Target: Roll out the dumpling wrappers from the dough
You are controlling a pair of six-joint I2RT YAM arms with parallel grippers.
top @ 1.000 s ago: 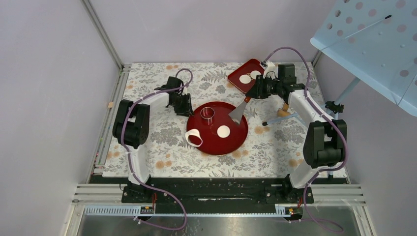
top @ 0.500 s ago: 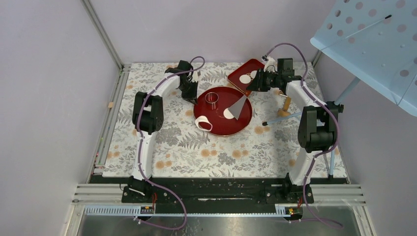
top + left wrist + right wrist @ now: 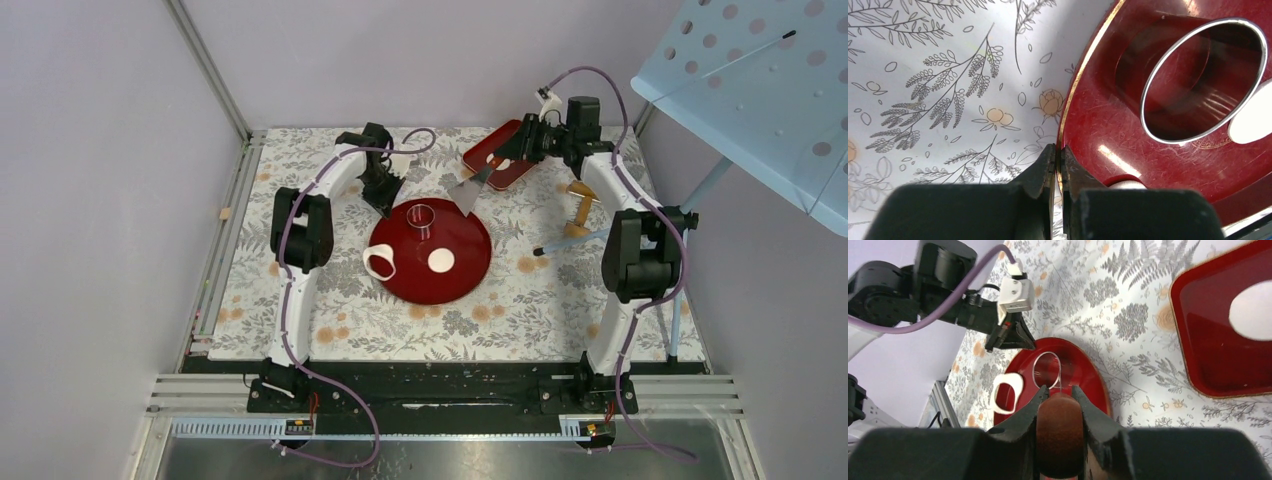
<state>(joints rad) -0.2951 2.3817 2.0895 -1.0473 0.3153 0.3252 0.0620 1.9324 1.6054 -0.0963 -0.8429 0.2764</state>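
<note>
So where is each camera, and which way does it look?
Top external: above and behind the arms, looking down at the table; both arms show.
Left wrist: on the left arm, looking down past the left end effector, shut on the red plate's rim, at the ring cutter.
Right wrist: on the right arm, looking across the table past the right end effector, shut on a brown handle.
Shared: all see the ring cutter.

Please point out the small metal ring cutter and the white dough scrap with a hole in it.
Small metal ring cutter point(image 3: 424, 222): top external view, on its near wall.
White dough scrap with a hole point(image 3: 379, 250): top external view, on the far band of the loop.
</note>
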